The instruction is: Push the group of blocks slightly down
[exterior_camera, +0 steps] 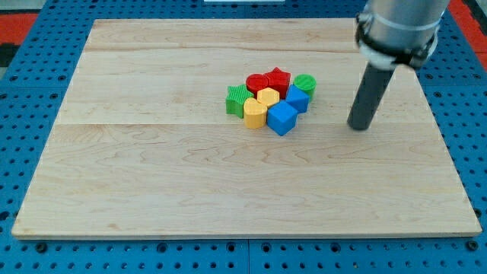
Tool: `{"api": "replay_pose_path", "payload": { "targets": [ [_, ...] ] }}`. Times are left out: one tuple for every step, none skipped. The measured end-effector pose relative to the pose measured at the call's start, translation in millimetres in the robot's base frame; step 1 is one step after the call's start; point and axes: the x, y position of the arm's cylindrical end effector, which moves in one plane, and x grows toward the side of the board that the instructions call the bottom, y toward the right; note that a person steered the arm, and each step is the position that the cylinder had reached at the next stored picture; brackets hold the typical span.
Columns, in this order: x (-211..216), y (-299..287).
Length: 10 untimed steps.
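Item: cluster of blocks, my tip well right, touching nothing.
Light, loose, likely to scatter; you should press its top edge.

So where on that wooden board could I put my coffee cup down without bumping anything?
The board is bare across its whole bottom half and its left side. The only crowded spot is the cluster above centre, from the green block to the blue cube. My tip stands apart on the cluster's right.
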Motion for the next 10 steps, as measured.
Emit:
{"api": "replay_pose_path", "payload": {
  "targets": [
    [-70.2,15.4],
    [-131.2,3.1],
    [-130.6,-19.1],
    [-103.5,-23.0],
    [-74.2,-34.9],
    [-67.9,-78.0],
    [-72.7,-90.4],
    [-65.7,-103.1],
    [-48.3,-143.7],
    [-37.6,-190.5]
  ]
}}
